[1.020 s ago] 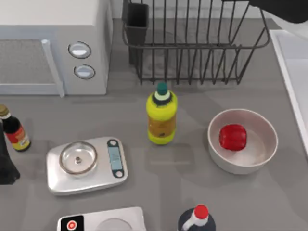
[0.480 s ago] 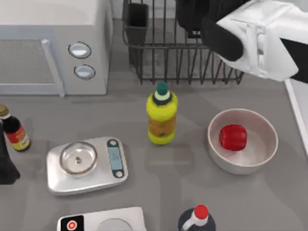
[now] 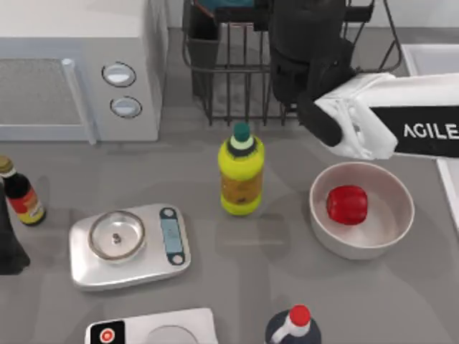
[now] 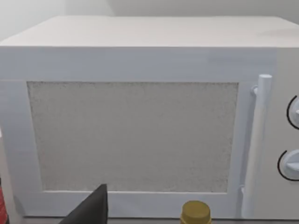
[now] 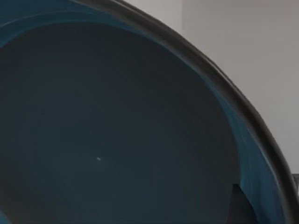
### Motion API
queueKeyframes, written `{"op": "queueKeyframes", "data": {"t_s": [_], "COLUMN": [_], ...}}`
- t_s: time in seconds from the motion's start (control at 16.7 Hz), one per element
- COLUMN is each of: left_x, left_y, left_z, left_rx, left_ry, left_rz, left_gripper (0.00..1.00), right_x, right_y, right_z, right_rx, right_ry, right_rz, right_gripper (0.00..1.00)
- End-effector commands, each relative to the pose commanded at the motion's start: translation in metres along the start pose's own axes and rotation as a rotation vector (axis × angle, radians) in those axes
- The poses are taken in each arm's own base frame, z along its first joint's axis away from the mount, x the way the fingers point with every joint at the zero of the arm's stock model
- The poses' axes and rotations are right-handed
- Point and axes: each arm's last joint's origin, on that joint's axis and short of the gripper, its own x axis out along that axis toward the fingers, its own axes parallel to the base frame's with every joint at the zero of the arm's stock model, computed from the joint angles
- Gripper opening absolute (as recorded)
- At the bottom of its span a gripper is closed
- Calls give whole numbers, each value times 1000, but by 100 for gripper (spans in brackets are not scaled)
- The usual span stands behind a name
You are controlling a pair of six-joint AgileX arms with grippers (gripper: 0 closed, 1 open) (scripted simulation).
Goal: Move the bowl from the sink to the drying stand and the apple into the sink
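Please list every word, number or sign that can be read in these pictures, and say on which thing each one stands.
"AGILE", cut off by the picture's edge: on the right arm, in the top view.
Round red sign on a black panel, no letters legible: on the white device at the table's near edge.
Label of the small dark bottle: too small to read.
Label of the yellow bottle: no legible text.
Display of the kitchen scale: blank.

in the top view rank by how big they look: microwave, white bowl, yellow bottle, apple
1. microwave, cut off by the frame edge
2. white bowl
3. yellow bottle, standing upright and so nearer the camera
4. apple, sitting inside the white bowl
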Motion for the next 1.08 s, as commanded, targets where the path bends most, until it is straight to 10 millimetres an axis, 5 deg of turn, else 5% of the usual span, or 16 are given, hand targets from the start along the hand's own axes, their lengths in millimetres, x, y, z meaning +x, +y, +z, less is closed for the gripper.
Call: {"op": "queueKeyframes", "data": {"t_s": [0.24,1.02,1.08], "left_x": [0,0,0], "left_y": [0,0,0], "left_z": [0,0,0], "left_rx": [0,0,0], "left_ry": [0,0,0], "left_rz": [0,0,0], "left_gripper": [100,100,100], "right_x": [0,0,0], "right_y": [0,0,0], "right_z": [-2,-2,-2], "right_rx": [-1,-1,-1], "right_ry": [2,2,2], "right_rz": [0,0,0], "right_gripper": [0,98,100]}}
